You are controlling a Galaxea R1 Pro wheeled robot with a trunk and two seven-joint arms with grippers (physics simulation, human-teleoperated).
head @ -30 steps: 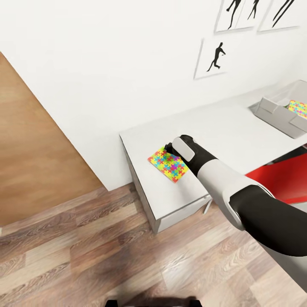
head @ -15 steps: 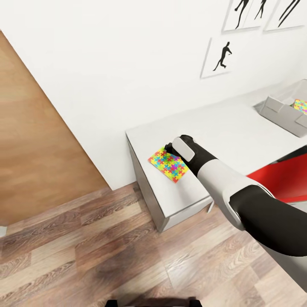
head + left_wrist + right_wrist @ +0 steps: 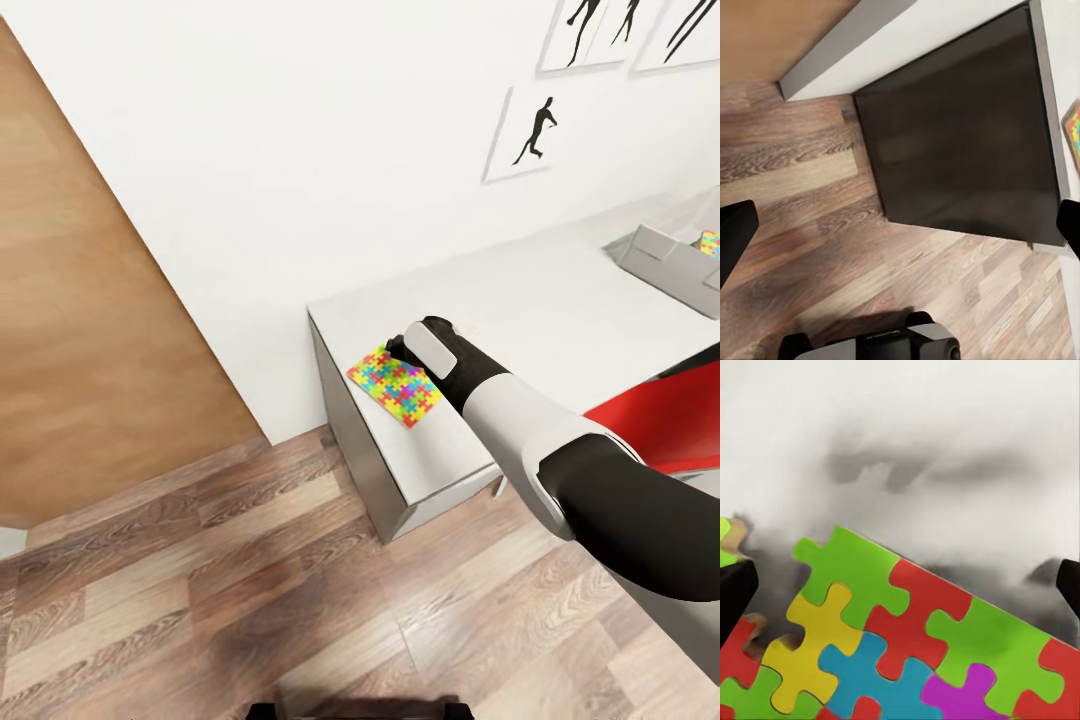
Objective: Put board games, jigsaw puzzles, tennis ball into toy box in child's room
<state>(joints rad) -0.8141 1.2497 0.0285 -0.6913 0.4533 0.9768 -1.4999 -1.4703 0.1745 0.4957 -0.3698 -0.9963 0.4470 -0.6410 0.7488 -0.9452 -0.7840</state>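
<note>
The right gripper [image 3: 398, 352] is holding a jigsaw puzzle [image 3: 394, 385] above the worktop [image 3: 560, 300] end, its long axis running diagonally toward that corner, fingertips spread wide apart, gripping the puzzle.

I am counting two jigsaw puzzles — one [image 3: 395, 385] held over the near end of the worktop [image 3: 560, 310] by my right tool [image 3: 398, 352], the other [image 3: 710, 243] sitting in the single toy box [image 3: 665, 255] at the far end. On the wall I am seeing four silhouette pictures — one [image 3: 527, 133] hanging low, three [image 3: 640, 30] in a row above it. One red object [image 3: 670, 415] is showing beside my arm.
</note>
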